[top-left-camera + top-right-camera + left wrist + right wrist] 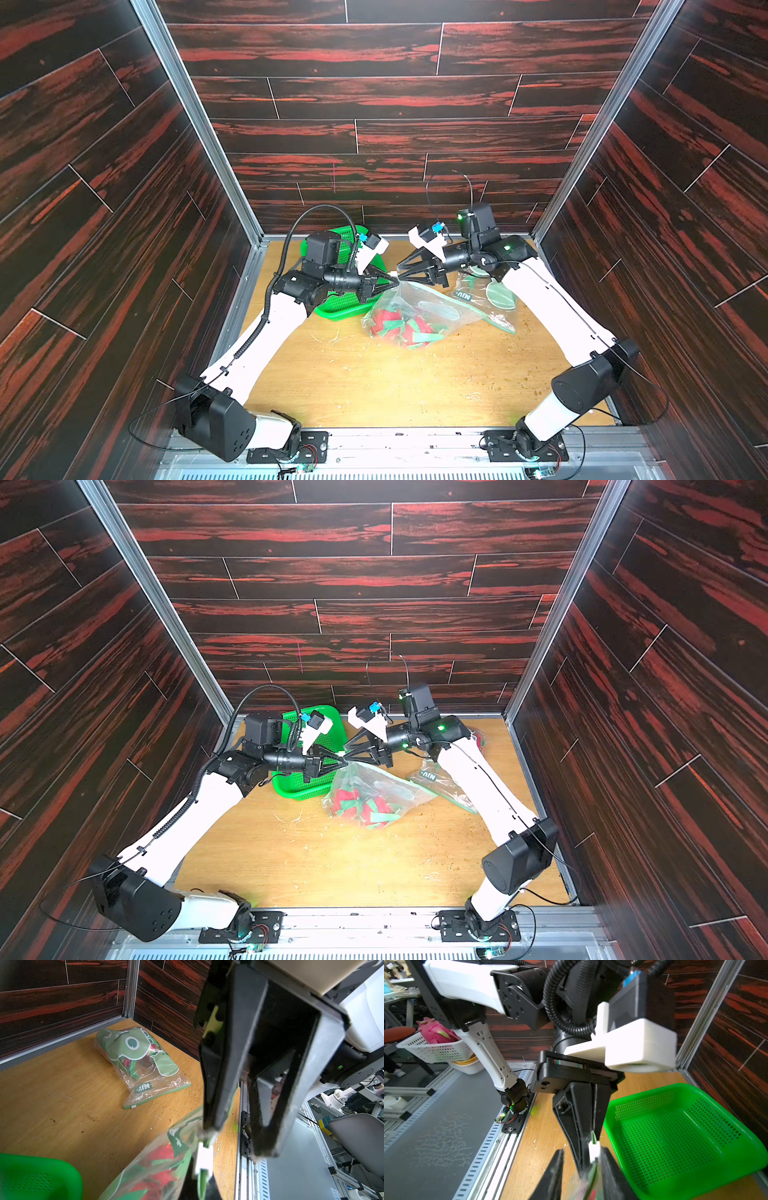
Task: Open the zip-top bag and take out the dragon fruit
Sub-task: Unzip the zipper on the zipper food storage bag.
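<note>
A clear zip-top bag (419, 305) (374, 783) with a green zip edge hangs tilted, its lower end on the table. Red dragon fruit (390, 326) (353, 804) (162, 1153) with green scales lies inside it. My left gripper (395, 283) (344, 763) (199, 1186) is shut on the bag's raised top corner, just behind the white slider (204, 1159) (593, 1151). My right gripper (400, 272) (348, 753) (582, 1167) faces it, jaws apart, with the slider and zip edge between them, close to one finger (610, 1167).
A green perforated basket (345, 309) (299, 787) (654, 1091) stands behind the left arm at the back left. A second, closed printed bag (486, 299) (444, 785) (143, 1068) lies under the right arm. Walls enclose three sides. Crumbs dot the wooden table (374, 382).
</note>
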`<state>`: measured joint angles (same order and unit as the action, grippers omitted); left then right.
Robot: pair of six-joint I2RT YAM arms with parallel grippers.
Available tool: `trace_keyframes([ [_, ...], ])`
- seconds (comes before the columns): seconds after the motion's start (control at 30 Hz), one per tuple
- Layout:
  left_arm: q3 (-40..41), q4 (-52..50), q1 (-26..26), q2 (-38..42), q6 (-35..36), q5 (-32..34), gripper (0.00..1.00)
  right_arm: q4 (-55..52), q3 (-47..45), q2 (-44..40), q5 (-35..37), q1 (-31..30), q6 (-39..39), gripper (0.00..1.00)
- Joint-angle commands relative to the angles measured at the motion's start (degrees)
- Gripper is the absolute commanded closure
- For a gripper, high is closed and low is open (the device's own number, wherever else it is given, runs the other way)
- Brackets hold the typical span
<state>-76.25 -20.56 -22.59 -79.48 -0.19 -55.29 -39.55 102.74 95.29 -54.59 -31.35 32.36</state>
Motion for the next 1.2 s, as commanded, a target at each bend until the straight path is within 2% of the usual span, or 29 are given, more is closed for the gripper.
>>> trace_keyframes([
  [0.0, -2.7, 1.6, -0.3, 1.0, 1.0, -2.2, 1.0, -0.5, 0.2, 1.0, -2.0, -0.8, 0.3, 0.74],
  [0.47, -2.5, 2.2, -0.6, 1.6, 1.8, -2.5, 1.0, -3.1, 2.1, 2.7, -0.8, -0.8, 1.2, 0.75],
  [0.6, -2.6, 2.2, -0.7, 1.8, 1.9, -2.5, 1.0, -4.4, 2.6, 3.2, -0.4, -0.8, 1.6, 0.68],
  [0.83, -2.5, 2.7, -1.0, 2.0, 1.7, -2.4, 1.0, -5.3, 3.2, 3.7, -0.9, -0.8, 1.9, 0.67],
  [1.07, -2.6, 2.8, -1.1, 2.2, 1.7, -2.1, 1.0, -6.4, 4.0, 4.2, -1.8, -0.8, 2.7, 0.84],
  [1.17, -2.7, 2.9, -1.2, 2.3, 1.6, -1.9, 1.0, -7.5, 4.6, 4.6, -1.8, -0.8, 3.2, 0.83],
])
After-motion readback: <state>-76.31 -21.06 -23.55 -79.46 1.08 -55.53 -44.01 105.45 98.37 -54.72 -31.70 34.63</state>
